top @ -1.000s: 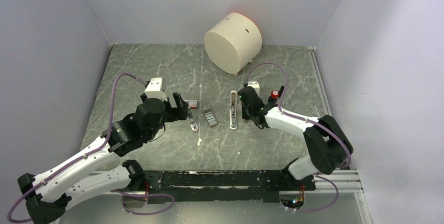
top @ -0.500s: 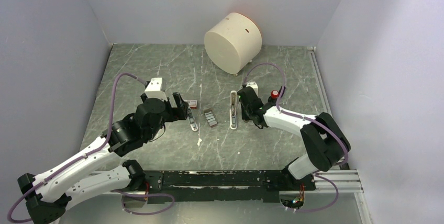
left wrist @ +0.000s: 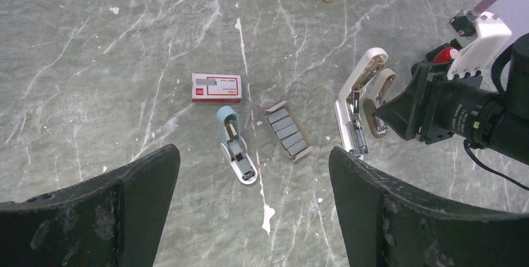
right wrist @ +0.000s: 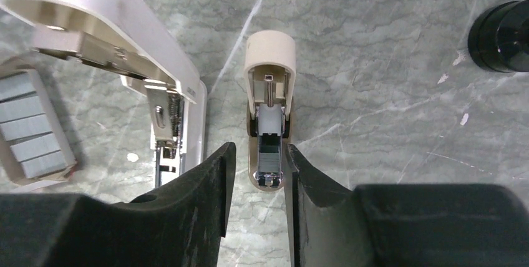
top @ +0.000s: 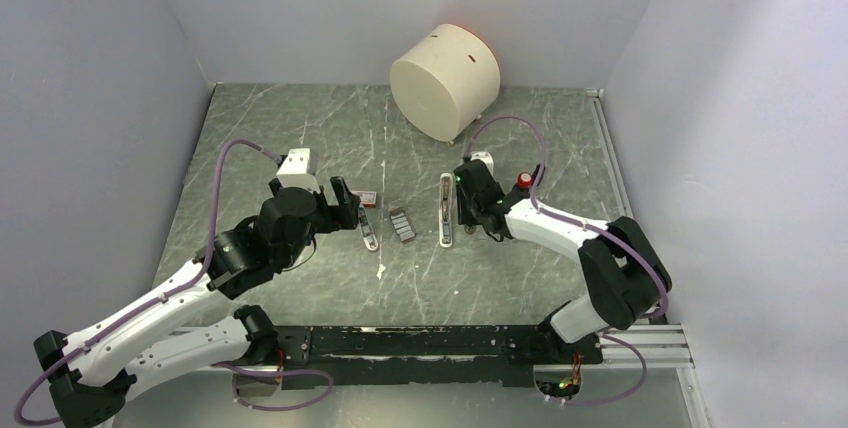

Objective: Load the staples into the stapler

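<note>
Straddling the beige mini stapler (right wrist: 270, 123), the right claw (right wrist: 259, 148) has its two black fingers (right wrist: 206, 204) set narrowly apart, one on each flank. A sliver of counter (right wrist: 374, 92) shows beside one finger, so it looks not yet clamped. This stapler lies flat, its rounded plastic shell hinged open and its bright metal channel exposed.

The staples (left wrist: 287, 131), short dark-grey metallic strips lying side by side on a pale tray, sit on the marbled grey-green counter. They lie between the pale-blue mini stapler (left wrist: 237, 155) and the white full-size stapler (left wrist: 357, 114), which is also swung open. The left claw (top: 345, 205) hangs wide apart and empty near the red-and-white cardboard box (left wrist: 216, 87).

The step in hand seems to be loading the beige mini stapler; a grey strip already sits in its channel. Next, I judge, one claw must steady the body. The thin, slick strip must sit squarely in the narrow channel, with little room for tilt.
</note>
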Controlling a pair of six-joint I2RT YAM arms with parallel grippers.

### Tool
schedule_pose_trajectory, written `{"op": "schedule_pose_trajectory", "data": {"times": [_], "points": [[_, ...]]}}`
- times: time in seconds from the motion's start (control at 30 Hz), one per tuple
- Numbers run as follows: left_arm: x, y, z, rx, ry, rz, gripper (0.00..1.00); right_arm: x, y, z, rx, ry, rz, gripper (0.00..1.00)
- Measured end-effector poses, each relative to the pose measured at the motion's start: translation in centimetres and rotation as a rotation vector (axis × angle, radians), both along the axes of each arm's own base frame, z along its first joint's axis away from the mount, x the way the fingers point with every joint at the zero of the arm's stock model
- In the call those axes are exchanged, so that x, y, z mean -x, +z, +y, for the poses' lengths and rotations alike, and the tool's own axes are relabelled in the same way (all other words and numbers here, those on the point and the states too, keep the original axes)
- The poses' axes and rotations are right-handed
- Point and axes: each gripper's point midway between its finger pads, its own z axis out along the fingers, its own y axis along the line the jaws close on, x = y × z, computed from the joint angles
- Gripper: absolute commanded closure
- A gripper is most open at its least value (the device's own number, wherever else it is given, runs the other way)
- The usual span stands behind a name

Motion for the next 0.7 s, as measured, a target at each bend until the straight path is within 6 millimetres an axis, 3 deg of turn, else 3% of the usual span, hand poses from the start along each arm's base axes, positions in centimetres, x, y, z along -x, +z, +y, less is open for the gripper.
{"op": "schedule_pose_trajectory", "data": {"times": [0.13, 0.37, 0.7], "points": [[0.0, 0.0, 0.0, 0.003, 0.001, 0.001, 0.06, -0.5, 1.7, 0.2, -0.024, -0.012, -0.025, 0.55], [0.2, -0.3, -0.7, 0.033, -0.02, 0.019, 0.04, -1.5, 5.4, 1.3, -0.096, -0.028, -0.081, 0.37], [1.7, -4.8, -5.5, 0.111, -0.201, 0.157, 0.05, -3.8, 8.7, 3.6, -0.188, -0.048, -0.113, 0.3]]}}
